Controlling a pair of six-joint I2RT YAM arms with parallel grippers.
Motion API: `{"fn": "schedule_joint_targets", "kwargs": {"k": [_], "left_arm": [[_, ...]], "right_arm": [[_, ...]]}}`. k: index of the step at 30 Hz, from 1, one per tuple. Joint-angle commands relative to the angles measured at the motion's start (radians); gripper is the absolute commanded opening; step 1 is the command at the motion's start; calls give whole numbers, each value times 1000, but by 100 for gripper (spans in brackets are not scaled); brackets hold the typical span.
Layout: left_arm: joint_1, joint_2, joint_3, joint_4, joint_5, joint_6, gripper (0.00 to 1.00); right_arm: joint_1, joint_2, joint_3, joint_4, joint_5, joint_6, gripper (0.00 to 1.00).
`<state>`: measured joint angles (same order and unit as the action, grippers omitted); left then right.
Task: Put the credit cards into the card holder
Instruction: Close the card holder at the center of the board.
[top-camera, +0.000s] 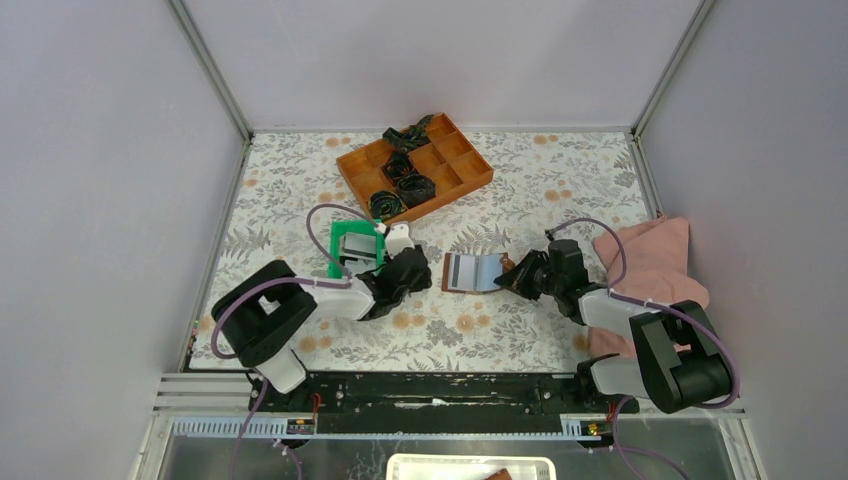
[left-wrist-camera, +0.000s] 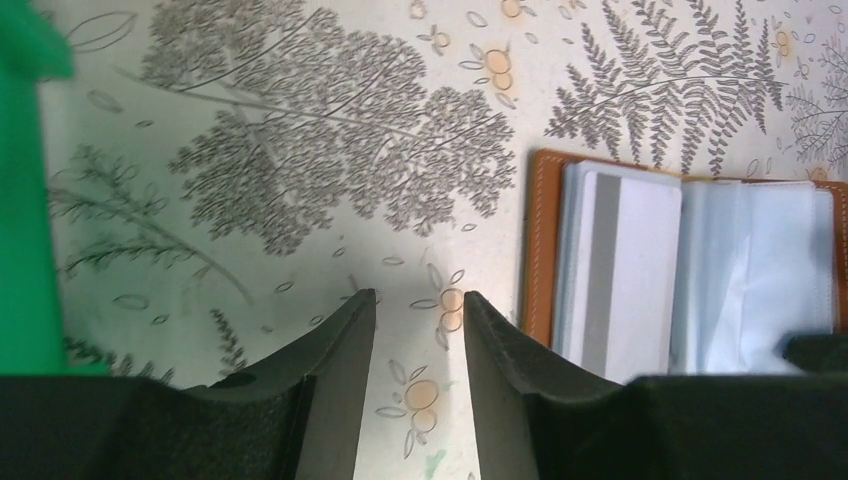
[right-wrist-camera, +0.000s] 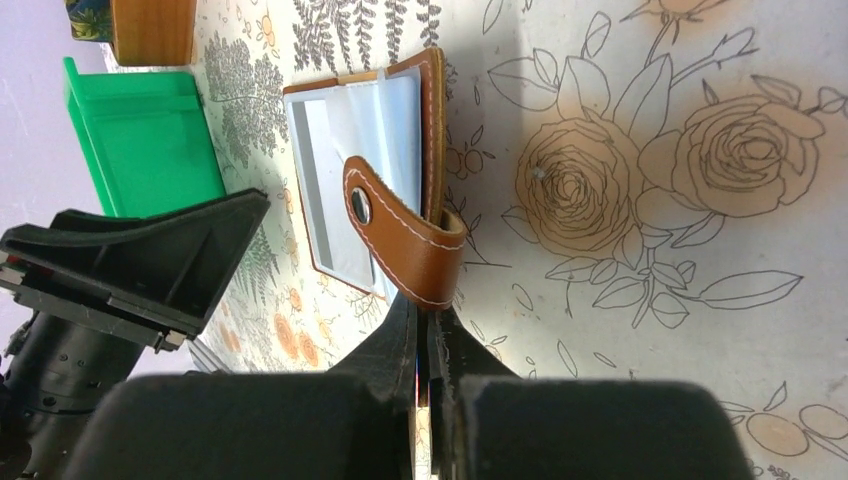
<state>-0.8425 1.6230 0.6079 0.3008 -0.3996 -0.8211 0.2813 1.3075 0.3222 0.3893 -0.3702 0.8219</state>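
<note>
The brown card holder (top-camera: 474, 271) lies open on the table, clear pockets up. A greyish card with a darker stripe (left-wrist-camera: 620, 270) sits in its left pocket and also shows in the right wrist view (right-wrist-camera: 318, 190). My right gripper (top-camera: 508, 276) is shut on the holder's snap tab (right-wrist-camera: 405, 245) at its right edge; in the right wrist view the gripper (right-wrist-camera: 430, 312) pinches the tab's fold. My left gripper (left-wrist-camera: 420, 300) is open and empty, low over the table just left of the holder's brown edge (left-wrist-camera: 541, 250); in the top view it (top-camera: 426, 272) sits beside the holder.
A green plastic tray (top-camera: 350, 240) stands left of the holder, partly behind my left arm, with something grey in it. An orange compartment tray (top-camera: 455, 170) with black coiled items is at the back. A pink cloth (top-camera: 655, 262) lies at the right.
</note>
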Motion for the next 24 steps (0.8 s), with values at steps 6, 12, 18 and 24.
{"fn": "schedule_joint_targets", "kwargs": {"k": [6,12,18,24], "left_arm": [[-35,128,76,-88,57,74,45],[-21,154,53,-15,175,42,48],[6,202,-7,153,344,-12,52],[29,232,-36,218,433,-27,52]], "right_arm": [[-10,1,25,-16,-60,24,0],[-14,7,20,-15,-72,20,0],[-15,21,15,-7,-78,18,0],[-21,33,22,-6,-82,11,0]]}}
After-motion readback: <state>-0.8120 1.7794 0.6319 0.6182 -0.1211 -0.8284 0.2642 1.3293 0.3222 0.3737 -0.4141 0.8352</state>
